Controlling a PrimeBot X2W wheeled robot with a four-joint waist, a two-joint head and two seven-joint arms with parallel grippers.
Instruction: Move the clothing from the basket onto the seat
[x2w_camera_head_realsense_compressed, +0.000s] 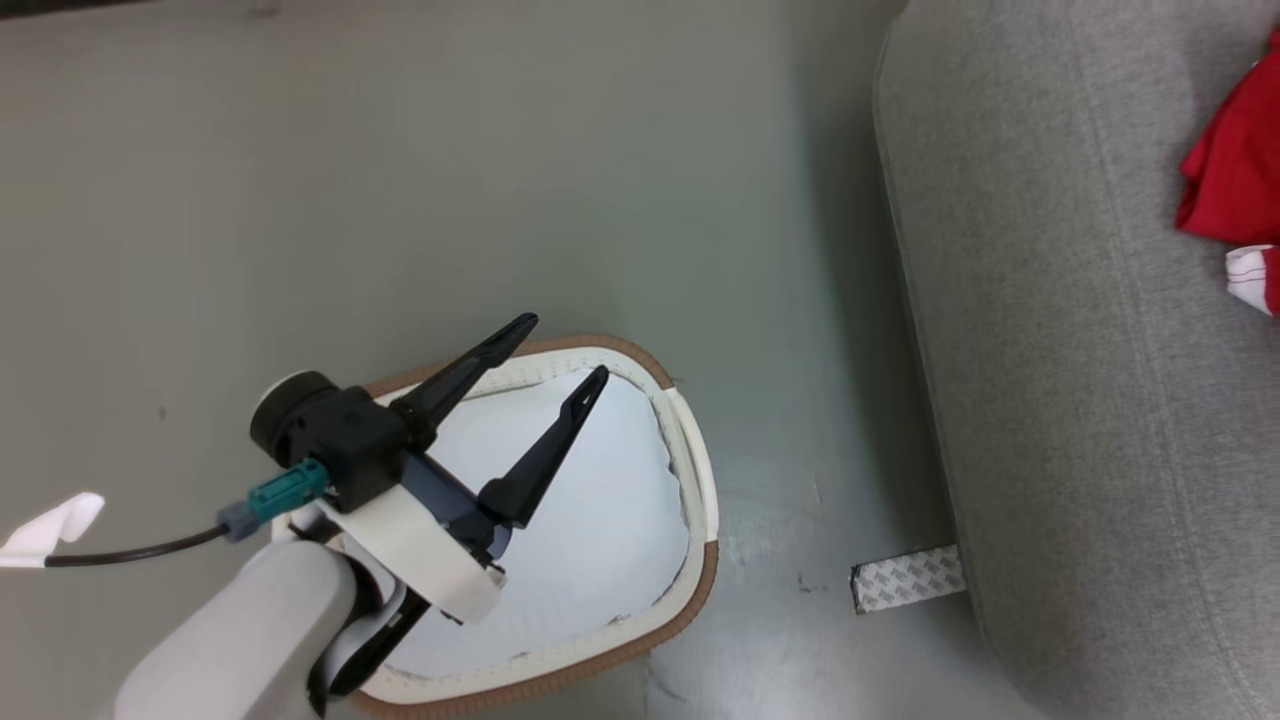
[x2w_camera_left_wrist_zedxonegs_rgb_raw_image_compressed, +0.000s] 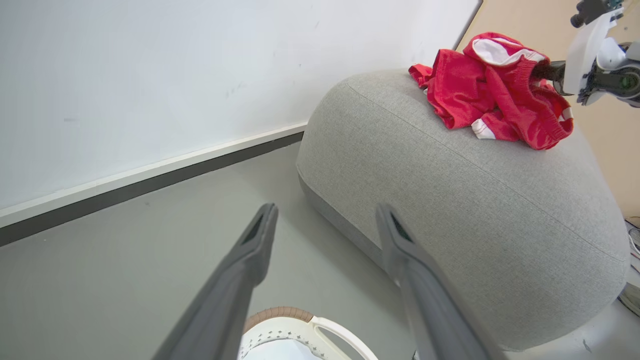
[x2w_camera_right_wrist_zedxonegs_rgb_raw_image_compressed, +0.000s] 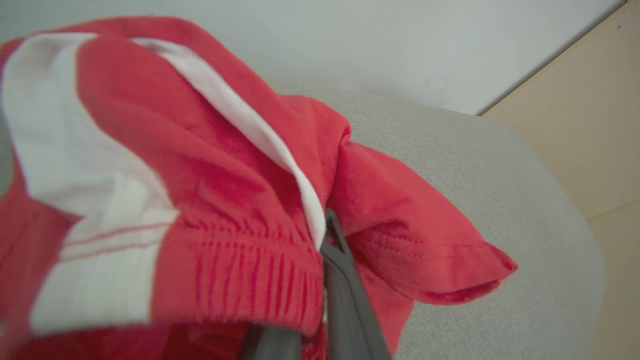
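My left gripper (x2w_camera_head_realsense_compressed: 565, 346) hangs open over the far rim of the white, brown-rimmed basket (x2w_camera_head_realsense_compressed: 700, 500), whose inside shows plain white. In the left wrist view its fingers (x2w_camera_left_wrist_zedxonegs_rgb_raw_image_compressed: 326, 209) spread wide above the basket rim (x2w_camera_left_wrist_zedxonegs_rgb_raw_image_compressed: 280, 315). The red clothing (x2w_camera_left_wrist_zedxonegs_rgb_raw_image_compressed: 495, 90) lies bunched on top of the light grey seat (x2w_camera_left_wrist_zedxonegs_rgb_raw_image_compressed: 475, 210). My right gripper (x2w_camera_left_wrist_zedxonegs_rgb_raw_image_compressed: 550, 72) reaches into its upper fold from the right. Up close, that gripper (x2w_camera_right_wrist_zedxonegs_rgb_raw_image_compressed: 327, 225) is shut on the clothing (x2w_camera_right_wrist_zedxonegs_rgb_raw_image_compressed: 225, 200) by a ribbed hem, just over the seat (x2w_camera_right_wrist_zedxonegs_rgb_raw_image_compressed: 500, 175). The clothing (x2w_camera_head_realsense_compressed: 1235, 170) also peeks in on the seat (x2w_camera_head_realsense_compressed: 1080, 350).
Grey floor runs between basket and seat. A patterned strip (x2w_camera_head_realsense_compressed: 907, 578) lies on the floor at the seat's base. A white wall with a dark baseboard (x2w_camera_left_wrist_zedxonegs_rgb_raw_image_compressed: 150, 175) stands behind the seat. A cable with a white tag (x2w_camera_head_realsense_compressed: 55, 525) trails from my left wrist.
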